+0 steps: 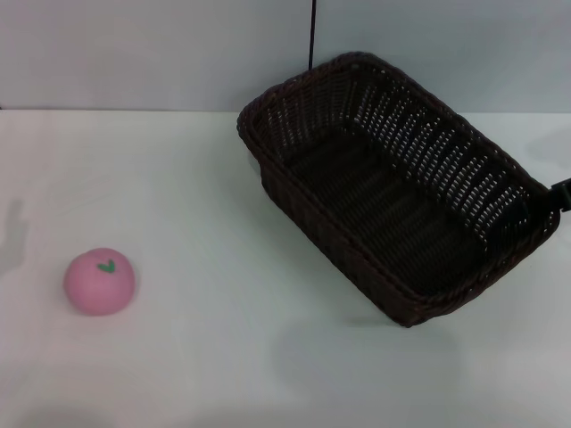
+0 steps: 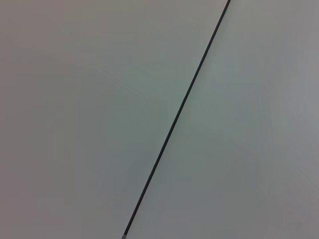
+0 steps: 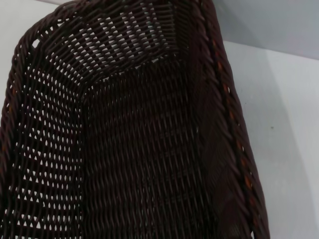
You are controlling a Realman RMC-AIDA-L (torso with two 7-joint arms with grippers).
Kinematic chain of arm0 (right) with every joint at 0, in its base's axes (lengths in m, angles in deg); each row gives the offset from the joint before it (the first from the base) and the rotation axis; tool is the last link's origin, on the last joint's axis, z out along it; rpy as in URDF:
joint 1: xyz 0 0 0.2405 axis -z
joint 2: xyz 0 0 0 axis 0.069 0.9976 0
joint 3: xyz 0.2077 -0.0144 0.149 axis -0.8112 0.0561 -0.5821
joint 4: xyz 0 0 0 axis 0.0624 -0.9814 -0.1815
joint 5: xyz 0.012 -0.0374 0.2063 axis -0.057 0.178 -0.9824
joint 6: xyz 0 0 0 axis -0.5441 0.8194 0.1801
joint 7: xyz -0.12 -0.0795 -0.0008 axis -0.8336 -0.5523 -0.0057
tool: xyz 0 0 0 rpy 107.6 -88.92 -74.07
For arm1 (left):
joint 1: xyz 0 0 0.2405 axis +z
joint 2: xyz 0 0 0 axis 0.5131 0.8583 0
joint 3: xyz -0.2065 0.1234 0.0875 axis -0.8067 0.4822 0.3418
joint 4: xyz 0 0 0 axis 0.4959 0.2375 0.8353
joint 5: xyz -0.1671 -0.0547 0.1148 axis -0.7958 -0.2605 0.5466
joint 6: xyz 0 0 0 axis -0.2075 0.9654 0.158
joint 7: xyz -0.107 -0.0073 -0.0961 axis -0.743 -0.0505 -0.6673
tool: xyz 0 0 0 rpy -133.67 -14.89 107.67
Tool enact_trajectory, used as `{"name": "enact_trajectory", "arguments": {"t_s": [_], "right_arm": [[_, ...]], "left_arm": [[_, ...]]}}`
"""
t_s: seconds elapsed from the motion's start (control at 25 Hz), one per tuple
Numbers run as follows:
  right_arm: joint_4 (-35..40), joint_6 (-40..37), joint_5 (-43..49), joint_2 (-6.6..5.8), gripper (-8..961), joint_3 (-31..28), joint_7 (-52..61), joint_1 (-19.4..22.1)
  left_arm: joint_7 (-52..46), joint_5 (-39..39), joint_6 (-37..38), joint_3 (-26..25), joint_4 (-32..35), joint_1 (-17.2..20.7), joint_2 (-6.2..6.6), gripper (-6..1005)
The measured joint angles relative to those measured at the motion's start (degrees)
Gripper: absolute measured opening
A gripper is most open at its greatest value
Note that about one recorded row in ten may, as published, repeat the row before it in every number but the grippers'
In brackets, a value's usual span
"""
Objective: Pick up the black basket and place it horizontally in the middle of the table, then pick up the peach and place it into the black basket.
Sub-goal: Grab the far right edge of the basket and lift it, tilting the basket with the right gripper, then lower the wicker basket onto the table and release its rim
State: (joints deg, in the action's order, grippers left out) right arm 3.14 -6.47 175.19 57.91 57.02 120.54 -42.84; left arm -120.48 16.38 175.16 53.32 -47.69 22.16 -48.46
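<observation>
White and broad, the surface (image 1: pixel 196 357) is filling most of the head view and carrying the things of the task. On its right half, the black basket (image 1: pixel 393 183) is appearing tilted and skewed, one corner pointing toward the back wall and its long sides running diagonally; a soft shadow is lying on the surface below its near corner, which suggests that end is raised, though how far off the surface it is cannot be told. The right wrist view is looking at a slant into the same basket (image 3: pixel 134 149), its woven floor, openwork sides and braided rim filling the frame. At the far right edge of the head view, a small dark part of the right gripper (image 1: pixel 561 190) is showing against the basket's rim; whether its fingers are wide, narrow or clamped on the rim cannot be told. Well apart from the basket, the peach (image 1: pixel 99 281) is sitting near the left edge, leaf mark up. The left gripper is out of view.
</observation>
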Motion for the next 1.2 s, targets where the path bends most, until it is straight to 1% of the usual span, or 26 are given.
{"name": "enact_trajectory", "arguments": {"t_s": [0.16, 0.44, 0.6, 0.76, 1.0, 1.2], "right_arm": [[-0.2, 0.1, 0.0, 0.01, 399, 0.0, -0.1, 0.1], [-0.8, 0.1, -0.6, 0.2, 288, -0.7, -0.7, 0.4], [-0.7, -0.1, -4.6, 0.06, 225, -1.0, -0.8, 1.6], [-0.9, -0.3, -10.2, -0.48, 211, -1.3, -1.6, 3.2], [-2.2, -0.4, -16.4, -0.86, 197, -1.9, -3.0, 4.9], [-5.1, -3.2, -23.9, -1.35, 196, -4.2, -5.3, 5.7]], "left_arm": [[0.0, 0.0, 0.0, 0.0, 0.0, -0.1, 0.0, 466], [0.0, 0.0, 0.0, 0.0, 0.0, -0.4, 0.0, 462], [0.0, 0.0, 0.0, 0.0, 0.0, -0.4, -0.01, 460], [0.0, 0.0, 0.0, 0.0, 0.0, -0.5, 0.0, 458], [0.0, 0.0, 0.0, 0.0, -0.5, -0.7, 0.07, 455], [0.0, 0.0, 0.0, 0.0, -0.5, -1.0, 0.09, 452]]}}
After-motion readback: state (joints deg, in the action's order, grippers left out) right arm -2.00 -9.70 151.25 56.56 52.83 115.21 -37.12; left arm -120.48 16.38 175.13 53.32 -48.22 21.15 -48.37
